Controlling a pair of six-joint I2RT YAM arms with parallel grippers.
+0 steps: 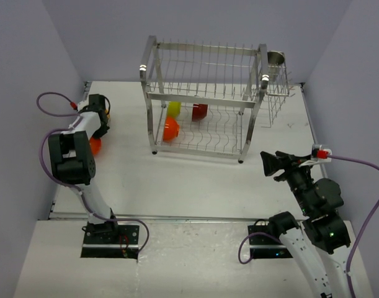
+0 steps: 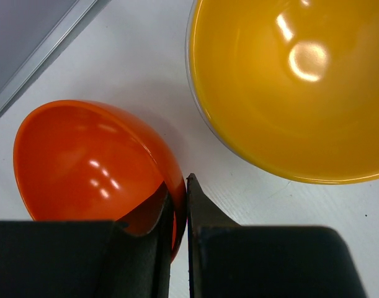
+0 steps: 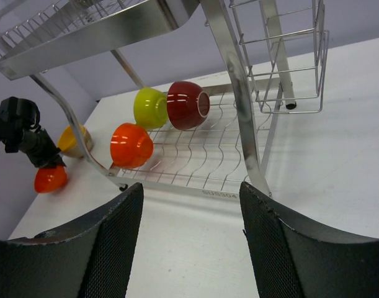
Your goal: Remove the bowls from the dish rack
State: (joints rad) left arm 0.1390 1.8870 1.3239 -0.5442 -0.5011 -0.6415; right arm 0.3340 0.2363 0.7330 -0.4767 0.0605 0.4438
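Bowls are sitting in two groups around the dish rack [image 1: 205, 99]. Three are resting tipped on their sides on the rack's lower shelf [image 1: 217, 133], toward its left end: an orange bowl [image 1: 170, 129] at the front, with a lime-green bowl [image 1: 173, 108] and a dark red bowl [image 1: 200, 112] just beside each other behind it. Two more are lying off the rack, on the table [image 1: 195, 180] well to the rack's left: an orange-red bowl [image 2: 84, 161] and a yellow bowl [image 2: 288, 87], close together but not touching.

The left gripper [image 2: 178, 189] is pinching the orange-red bowl's rim with its jaws drawn narrow, one finger standing inside the bowl and the other outside it. The bowl is tilting with its opening toward the wrist camera; whether it is touching the table cannot be told. The yellow bowl is sitting upright with its opening facing up.

The right gripper [image 3: 190, 186] is hovering off the rack's front right corner, facing the rack, with its fingers spread wide and nothing between them.

A metal cup [image 1: 276, 59] is standing in the wire side basket [image 1: 277, 99], which is hanging on the rack's right end.
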